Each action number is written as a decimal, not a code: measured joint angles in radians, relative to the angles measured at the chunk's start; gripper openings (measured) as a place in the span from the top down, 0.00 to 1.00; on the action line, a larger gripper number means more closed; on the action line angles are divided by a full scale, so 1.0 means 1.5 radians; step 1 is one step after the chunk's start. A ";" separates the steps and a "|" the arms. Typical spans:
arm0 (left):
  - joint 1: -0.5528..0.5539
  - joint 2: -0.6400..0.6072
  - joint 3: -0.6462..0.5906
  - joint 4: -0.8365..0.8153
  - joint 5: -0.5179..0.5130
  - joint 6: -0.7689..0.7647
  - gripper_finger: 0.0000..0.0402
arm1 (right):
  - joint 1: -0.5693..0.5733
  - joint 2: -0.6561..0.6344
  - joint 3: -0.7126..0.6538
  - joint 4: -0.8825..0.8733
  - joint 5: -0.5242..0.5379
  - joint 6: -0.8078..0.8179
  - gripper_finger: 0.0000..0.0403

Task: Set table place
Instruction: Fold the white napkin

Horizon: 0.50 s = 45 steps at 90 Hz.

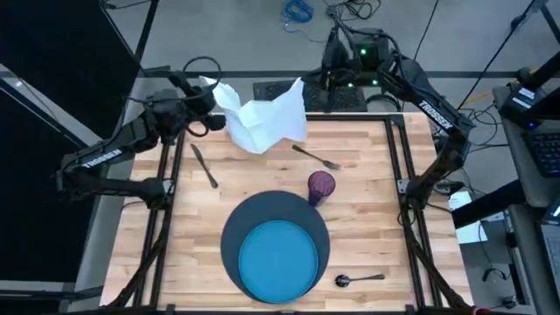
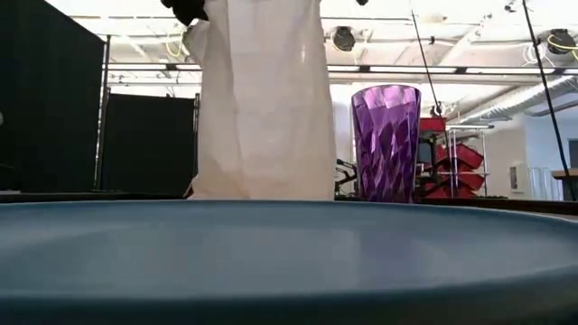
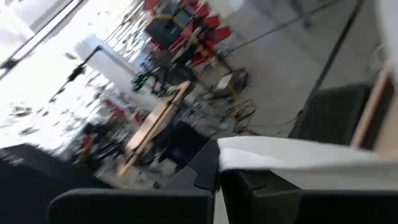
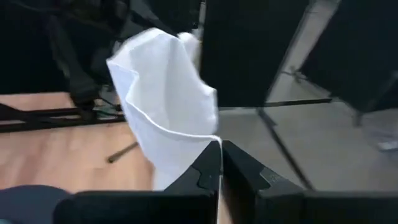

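Left hand [image 1: 213, 98] was pinched shut on one corner of the white napkin [image 1: 262, 121], up at the far left of the surface [image 1: 367, 201]. Right hand [image 1: 300, 86] was clamped on the opposite corner, fingers [image 4: 208, 171] closed with cloth between them. Napkin hung stretched between both hands, lifted above the far edge of the surface; in the low view its lower hem sat near the wood. Knife [image 1: 204, 164] lay on the wood below the left hand. Fork [image 1: 317, 157] lay just right of the napkin. Purple cup [image 1: 321, 186] stood upright at the far right rim of the dark charger [image 1: 234, 229]. Blue plate [image 1: 280, 258] sat on the charger. Spoon [image 1: 359, 279] lay right of the charger, near edge.
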State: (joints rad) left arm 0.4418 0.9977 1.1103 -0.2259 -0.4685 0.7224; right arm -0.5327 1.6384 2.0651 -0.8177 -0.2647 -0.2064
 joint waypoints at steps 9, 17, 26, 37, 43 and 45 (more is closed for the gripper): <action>-0.008 0.017 0.000 -0.002 0.027 -0.019 1.00 | 0.012 0.026 0.000 -0.006 -0.002 -0.001 1.00; -0.017 0.037 0.000 -0.003 0.050 -0.020 1.00 | 0.023 0.047 0.000 -0.004 -0.002 -0.011 1.00; -0.028 0.062 0.000 -0.004 0.073 -0.024 1.00 | 0.030 0.067 0.000 0.003 -0.002 -0.016 1.00; -0.037 0.089 0.000 -0.015 0.137 -0.024 1.00 | 0.035 0.086 0.000 0.013 -0.002 -0.022 1.00; -0.044 0.100 0.000 -0.020 0.186 -0.025 1.00 | 0.036 0.092 0.000 0.024 -0.003 -0.025 1.00; -0.045 0.103 0.000 -0.019 0.200 -0.025 1.00 | 0.037 0.094 0.000 0.027 -0.003 -0.026 1.00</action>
State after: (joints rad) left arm 0.3746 1.1521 1.1099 -0.2540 -0.1684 0.6851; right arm -0.4772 1.7794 2.0647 -0.7772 -0.2691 -0.2456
